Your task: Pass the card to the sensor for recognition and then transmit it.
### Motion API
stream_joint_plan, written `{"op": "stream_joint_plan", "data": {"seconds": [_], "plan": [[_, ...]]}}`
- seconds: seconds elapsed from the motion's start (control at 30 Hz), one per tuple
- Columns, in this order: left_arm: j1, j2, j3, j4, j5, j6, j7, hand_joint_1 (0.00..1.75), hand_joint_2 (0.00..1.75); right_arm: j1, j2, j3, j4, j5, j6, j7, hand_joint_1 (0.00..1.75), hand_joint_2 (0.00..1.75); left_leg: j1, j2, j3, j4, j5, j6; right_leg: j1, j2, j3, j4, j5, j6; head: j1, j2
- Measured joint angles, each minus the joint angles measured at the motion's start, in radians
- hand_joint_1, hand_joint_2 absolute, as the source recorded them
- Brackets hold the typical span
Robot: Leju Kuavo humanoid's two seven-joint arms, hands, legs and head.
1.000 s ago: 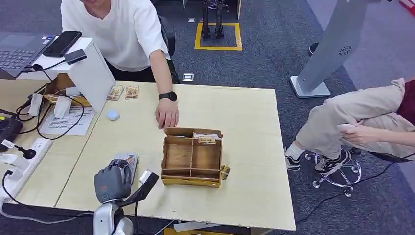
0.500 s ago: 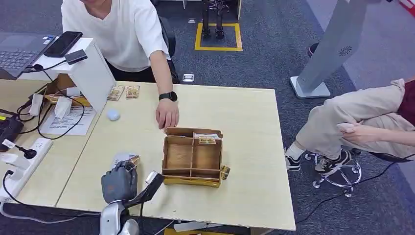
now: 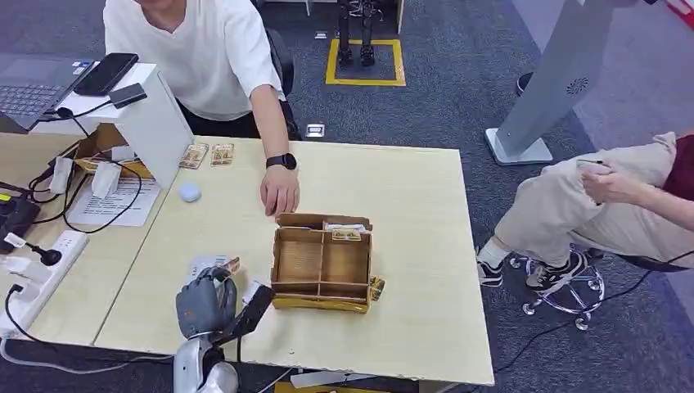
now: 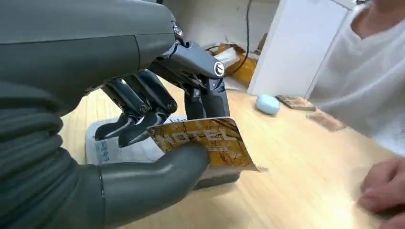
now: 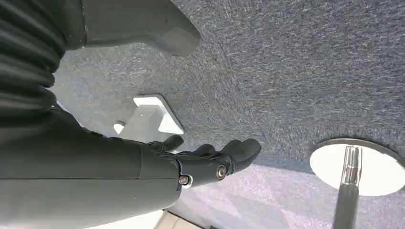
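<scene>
Gold card pinched by left hand over sensor; shallow edge grip, may slip. Right hand hangs empty, fingers apart.

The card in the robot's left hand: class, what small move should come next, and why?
Probably hold the card flat over the grey sensor pad a moment. The left hand pinches it just above the pad beside the wooden box, so recognition seems under way; the person's hand waits beyond.
</scene>
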Motion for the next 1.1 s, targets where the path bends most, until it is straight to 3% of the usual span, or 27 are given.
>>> {"op": "stream_joint_plan", "data": {"seconds": [0.2, 0.4, 0.63, 0.8, 1.1], "plan": [[0.000, 0.000, -0.029, -0.085, 0.283, -0.001, -0.158, 1.75, 1.75, 0.000, -0.002, 0.003, 0.000, 0.002, 0.000, -0.013, 0.00, 1.75, 0.000, 0.000, -0.001, 0.000, 0.000, 0.000, 0.000, 0.000, -0.001, 0.000, 0.000, 0.000, 0.000, 0.000], [-0.001, 0.000, -0.059, -0.162, 0.378, -0.001, -0.218, 1.75, 1.75, -0.001, -0.005, 0.010, 0.000, 0.009, 0.000, -0.014, 0.00, 1.75, 0.000, 0.000, -0.002, 0.000, 0.000, 0.000, 0.000, 0.001, -0.002, 0.000, 0.000, 0.000, 0.000, 0.000], [-0.014, 0.000, -0.086, -0.226, 0.371, -0.002, -0.215, 1.75, 1.75, -0.006, -0.005, 0.016, 0.000, 0.025, 0.000, -0.013, 0.00, 1.75, 0.000, 0.000, -0.002, 0.000, 0.000, 0.000, 0.000, 0.001, -0.003, 0.000, 0.000, 0.000, 0.000, 0.000], [-0.045, 0.001, -0.095, -0.241, 0.353, -0.003, -0.172, 1.75, 1.75, -0.016, -0.005, 0.019, 0.000, 0.043, 0.000, -0.010, 0.00, 1.75, 0.000, 0.000, -0.002, 0.000, 0.000, 0.000, 0.000, 0.001, -0.003, 0.000, 0.000, 0.000, 0.000, 0.000], [-0.164, 0.008, -0.127, -0.221, 0.417, -0.029, -0.096, 1.75, 1.75, -0.042, -0.005, 0.044, 0.000, 0.076, 0.000, 0.005, 0.00, 1.75, 0.000, 0.000, -0.003, 0.000, 0.000, 0.000, 0.000, 0.001, -0.003, 0.000, 0.000, 0.000, 0.000, 0.000]]}}
